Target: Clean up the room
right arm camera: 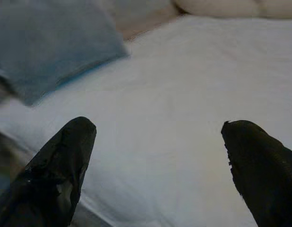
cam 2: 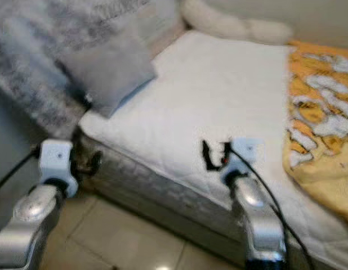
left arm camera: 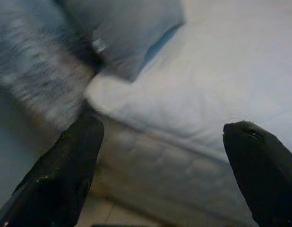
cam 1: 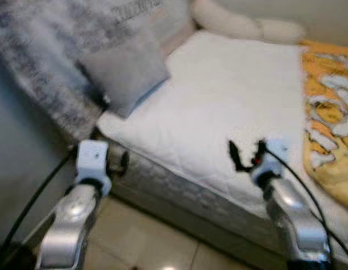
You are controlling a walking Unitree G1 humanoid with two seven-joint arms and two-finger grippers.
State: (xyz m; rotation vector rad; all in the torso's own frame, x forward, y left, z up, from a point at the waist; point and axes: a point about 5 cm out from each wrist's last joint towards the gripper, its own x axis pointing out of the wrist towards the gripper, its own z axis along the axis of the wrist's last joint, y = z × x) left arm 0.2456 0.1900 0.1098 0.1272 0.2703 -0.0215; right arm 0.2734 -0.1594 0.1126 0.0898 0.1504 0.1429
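Nearest the head camera, the two silver arms reach forward over the pale tiled floor (cam 1: 157, 247) toward a bed. The right end effector (cam 1: 244, 156) hovers above the near edge of the white mattress (cam 1: 219, 107), its two black fingers (right arm camera: 61, 165) spread apart with nothing between them; in the right wrist view they frame bare white mattress cover. The left end effector (left arm camera: 160, 156) sits off the near left corner of the bed, beside the quilted side of the mattress (cam 1: 179, 191). In the left wrist view its fingers (left arm camera: 65, 170) are also spread wide and hold nothing, pointing at the mattress corner.

A grey pillow (cam 1: 126, 73) lies at the left side of the mattress, tilted, its lower corner close to the mattress edge. Behind and to the left of it, a fuzzy mottled grey blanket (cam 1: 44, 50) drapes down past the side of the bed. A cream-coloured plush roll (cam 1: 241, 22) lies along the far end of the mattress against the wall. An orange and white patterned blanket (cam 1: 329, 118) covers the right side of the bed, well apart from the pillow. Black cables (cam 1: 33, 202) run along both arms. The head views are slightly blurred.
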